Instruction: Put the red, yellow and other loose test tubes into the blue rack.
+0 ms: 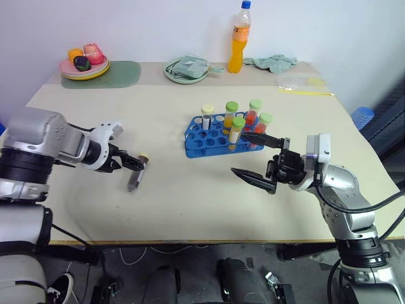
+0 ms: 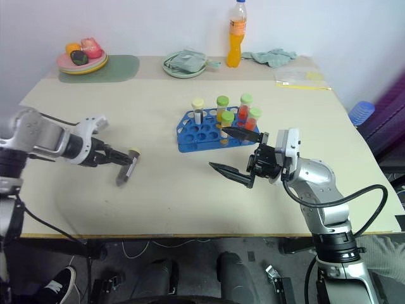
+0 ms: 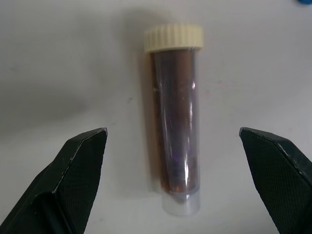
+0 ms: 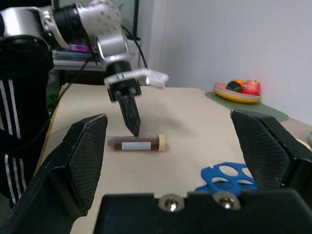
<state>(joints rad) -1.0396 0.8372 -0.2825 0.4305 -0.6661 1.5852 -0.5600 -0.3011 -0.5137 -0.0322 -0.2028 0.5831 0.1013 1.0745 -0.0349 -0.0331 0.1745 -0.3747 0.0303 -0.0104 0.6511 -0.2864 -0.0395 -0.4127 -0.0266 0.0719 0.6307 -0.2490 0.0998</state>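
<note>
One tube remains loose on the table [image 1: 190, 202]. Filled tubes stand in the blue rack [image 1: 205, 140]; the left gripper [image 3: 175, 141] straddles the dark cream-capped tube [image 3: 174, 122] wide open, for pickup — right gripper [image 1: 259, 158] waits, spread wide.

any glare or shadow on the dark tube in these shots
Left wrist view: a thin glare streak runs along the dark tube, soft shadow beside it on the table. Right wrist view: a faint shadow of the left gripper on the table.

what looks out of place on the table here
One dark tube with a cream cap lies flat on the table, apart from the blue rack where the other tubes stand upright. The open left gripper straddles it.
</note>
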